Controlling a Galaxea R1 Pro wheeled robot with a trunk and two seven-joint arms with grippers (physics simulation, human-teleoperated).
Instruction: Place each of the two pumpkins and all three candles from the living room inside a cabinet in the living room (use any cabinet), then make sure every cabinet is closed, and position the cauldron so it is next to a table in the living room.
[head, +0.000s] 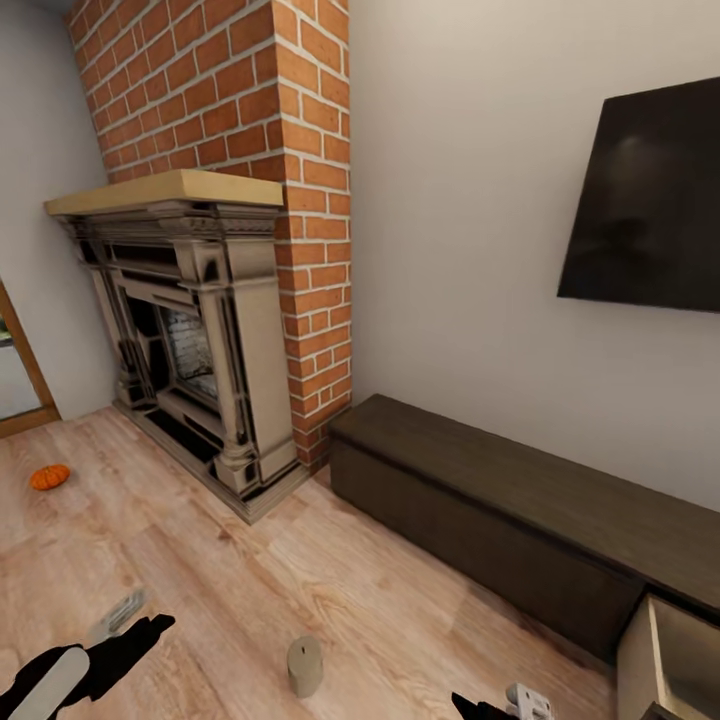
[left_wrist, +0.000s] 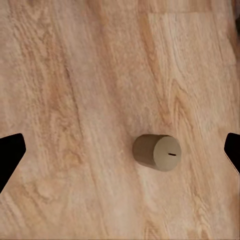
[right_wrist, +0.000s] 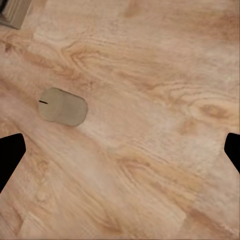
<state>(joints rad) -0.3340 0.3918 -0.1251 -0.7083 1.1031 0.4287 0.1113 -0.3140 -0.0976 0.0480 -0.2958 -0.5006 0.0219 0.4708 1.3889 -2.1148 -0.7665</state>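
One orange pumpkin (head: 49, 477) lies on the wood floor at the left, near the fireplace. A beige candle (head: 305, 666) (left_wrist: 156, 152) (right_wrist: 62, 106) stands upright on the floor between my arms. My left gripper (head: 138, 620) (left_wrist: 120, 155) hangs open above the floor, left of the candle and apart from it. My right gripper (head: 500, 705) (right_wrist: 120, 155) is open too, right of the candle, holding nothing. The dark-brown cabinet (head: 480, 500) runs along the wall under the TV. Its drawer (head: 665, 660) at the lower right stands pulled out. The cauldron and the table are out of view.
A stone fireplace (head: 190, 340) with a red brick chimney (head: 260, 100) stands at the back left. A black TV (head: 650, 210) hangs on the white wall above the cabinet. Bare wood floor (head: 250, 580) spreads between the fireplace, the cabinet and me.
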